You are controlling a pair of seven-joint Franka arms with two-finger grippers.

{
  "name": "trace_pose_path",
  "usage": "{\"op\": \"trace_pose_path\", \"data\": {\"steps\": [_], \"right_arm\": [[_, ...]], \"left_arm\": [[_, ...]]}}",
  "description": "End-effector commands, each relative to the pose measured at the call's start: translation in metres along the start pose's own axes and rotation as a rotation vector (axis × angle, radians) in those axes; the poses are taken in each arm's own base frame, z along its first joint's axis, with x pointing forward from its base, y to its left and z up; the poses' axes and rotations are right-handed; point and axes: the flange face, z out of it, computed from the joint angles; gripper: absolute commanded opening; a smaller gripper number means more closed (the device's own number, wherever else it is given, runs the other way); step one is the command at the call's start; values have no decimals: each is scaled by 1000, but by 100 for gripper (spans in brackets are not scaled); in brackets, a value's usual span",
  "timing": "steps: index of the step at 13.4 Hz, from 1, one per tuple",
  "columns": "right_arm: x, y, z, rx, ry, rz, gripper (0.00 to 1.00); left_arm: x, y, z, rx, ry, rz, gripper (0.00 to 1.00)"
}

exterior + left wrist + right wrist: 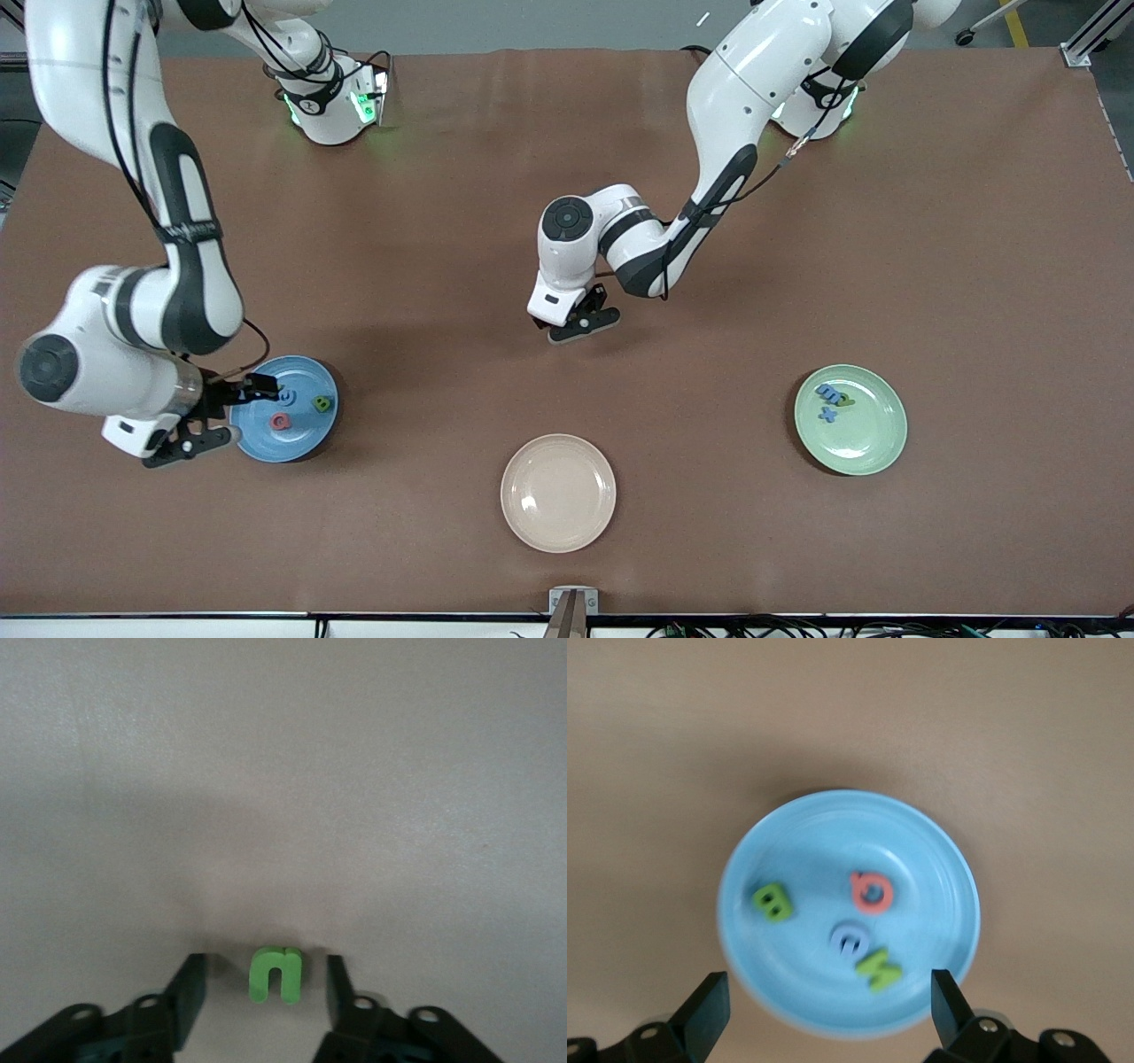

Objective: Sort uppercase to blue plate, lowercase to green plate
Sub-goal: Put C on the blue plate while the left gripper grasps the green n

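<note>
Left wrist view shows the green u (277,974) lying on the counter (283,771) between the spread fingers of the left pincer (266,992), not touched by them. The blue plate (788,842) holds the pink Q (872,892), green B (772,903), blue G (850,941) and green N (877,972); the right pincer (828,1010) hangs over its edge, spread wide. The green plate (873,434), toward the left arm's end, holds blue letters (830,400).

Your front view looks down across the table toward the bases; the right wrist view shares its blue plate (292,436) (797,992), closer.
</note>
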Motion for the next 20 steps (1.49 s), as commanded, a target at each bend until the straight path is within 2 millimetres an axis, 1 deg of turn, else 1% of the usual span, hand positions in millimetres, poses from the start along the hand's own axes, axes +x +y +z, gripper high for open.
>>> {"op": "trace_pose_path", "data": {"steps": [1,3,4,5,6,7,8,9,10,11,12,13,15,17,19,20], "right_arm": [[-35,-8,-78,8,11,126,100],[-51,-13,-120,-28,25,217,100],[-63,-18,-150,-23,57,267,100],[-75,-25,-176,-17,73,301,100],[-92,-30,-201,-5,83,346,100],[-108,-27,-222,2,95,365,100],[-127,-16,-239,9,100,388,100],[-138,-15,-252,10,111,392,100],[-145,-17,-261,-6,121,386,100],[-153,-24,-269,-31,130,376,100],[-160,-35,-276,-44,143,363,100],[-163,-38,-278,-44,148,366,100],[-162,-34,-281,-46,160,373,100],[-160,-37,-287,-47,165,366,100],[-162,-39,-292,-47,165,366,100],[-165,-40,-292,-43,136,365,100]], "left_arm": [[3,6,-1,-10,18,-1,40],[4,5,0,-8,18,0,22],[4,6,-1,-9,20,1,12],[7,5,-5,-8,25,-1,5],[13,3,-9,-5,30,-7,2],[18,1,-15,0,37,-13,2],[29,-3,-22,21,55,-25,2],[40,-6,-33,23,75,-37,2],[47,-7,-43,14,86,-45,1],[63,-13,-55,11,97,-67,0],[77,-21,-64,29,107,-75,0],[89,-29,-77,47,123,-74,0],[106,-39,-100,67,136,-47,0],[128,-52,-121,78,145,-36,0],[155,-71,-135,89,145,-13,0],[163,-78,-133,92,140,-18,0]]}}
